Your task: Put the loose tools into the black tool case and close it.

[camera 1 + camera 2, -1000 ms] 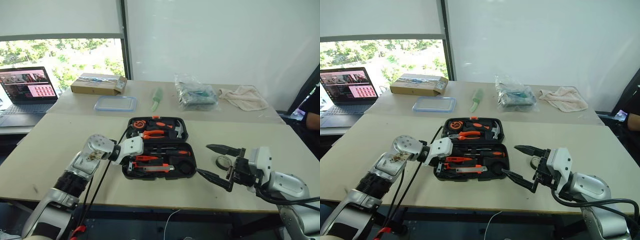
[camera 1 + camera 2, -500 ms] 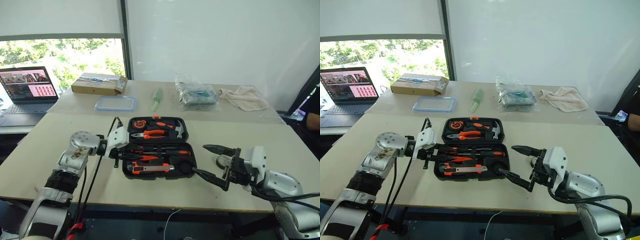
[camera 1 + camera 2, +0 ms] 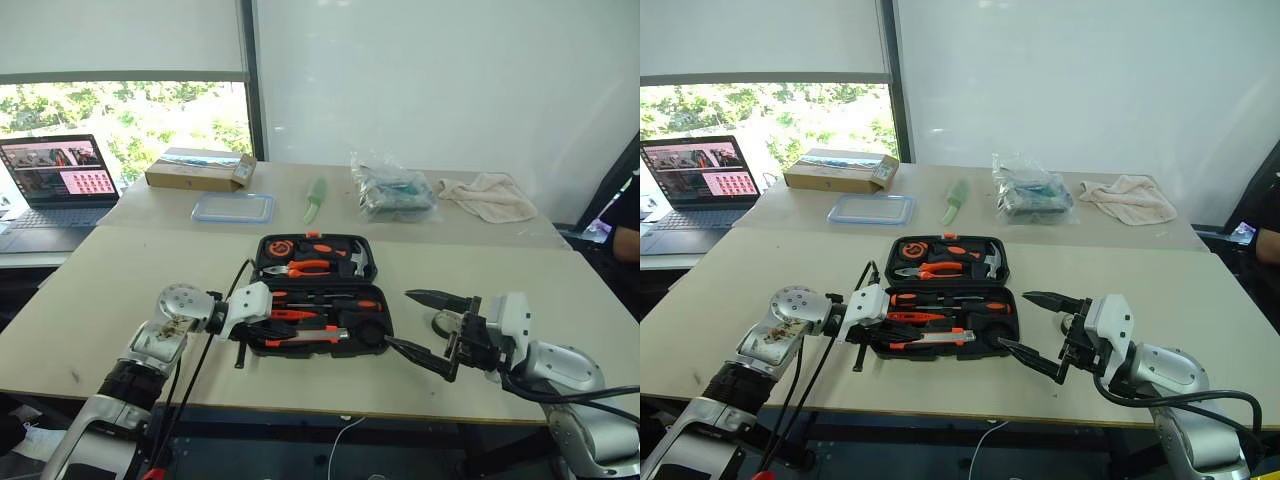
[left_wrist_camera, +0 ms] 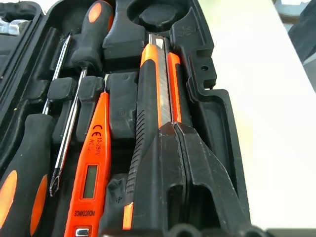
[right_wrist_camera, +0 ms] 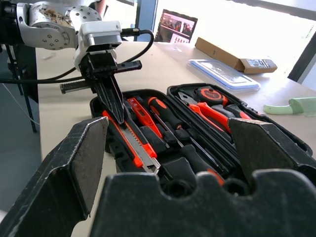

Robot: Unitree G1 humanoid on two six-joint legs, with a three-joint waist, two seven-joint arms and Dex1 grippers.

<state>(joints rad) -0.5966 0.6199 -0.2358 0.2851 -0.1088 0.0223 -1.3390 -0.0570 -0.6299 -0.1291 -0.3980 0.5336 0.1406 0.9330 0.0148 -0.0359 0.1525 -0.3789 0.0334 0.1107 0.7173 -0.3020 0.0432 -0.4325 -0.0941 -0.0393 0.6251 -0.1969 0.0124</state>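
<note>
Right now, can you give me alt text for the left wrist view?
The left hand, fingers shut, presses its tip on the orange utility knife lying in its slot in the open black tool case. Beside it lie an orange tester and two screwdrivers.

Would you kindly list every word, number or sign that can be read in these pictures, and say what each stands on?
"CE" and "AC 12-250V": on the orange tester screwdriver.
"INDUCTANCE": near that tester's butt end.
Laptop screen: too small to read.
Cardboard box label: too small to read.
</note>
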